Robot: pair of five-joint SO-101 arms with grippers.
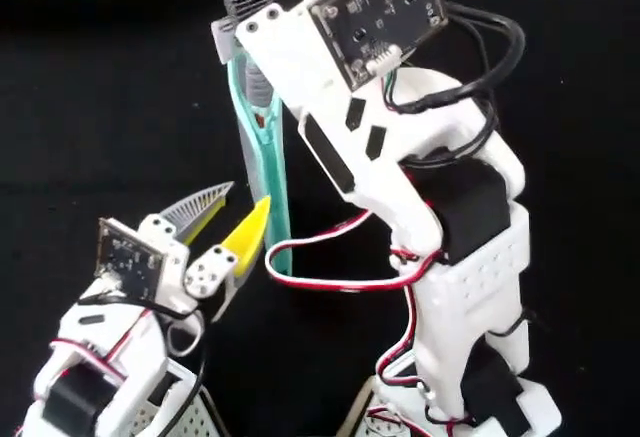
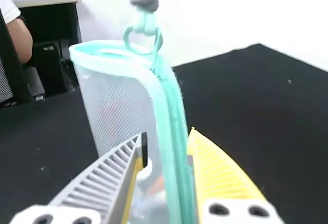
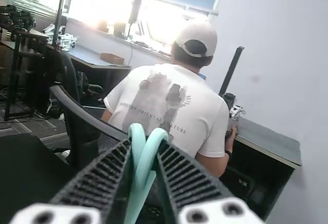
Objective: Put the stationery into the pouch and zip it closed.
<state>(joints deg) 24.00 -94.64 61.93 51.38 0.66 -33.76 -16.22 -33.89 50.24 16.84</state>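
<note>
Straddling the lower part of the mesh pouch, the left gripper has its grey and yellow fingers apart, one on either side of the teal zipper. The pouch is upright over the black table, its teal loop clamped in the right gripper at its top.

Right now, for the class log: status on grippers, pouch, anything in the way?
Right gripper shut on pouch loop, pouch hanging upright. Left gripper open, straddling its teal edge. Nothing seen in the way.
</note>
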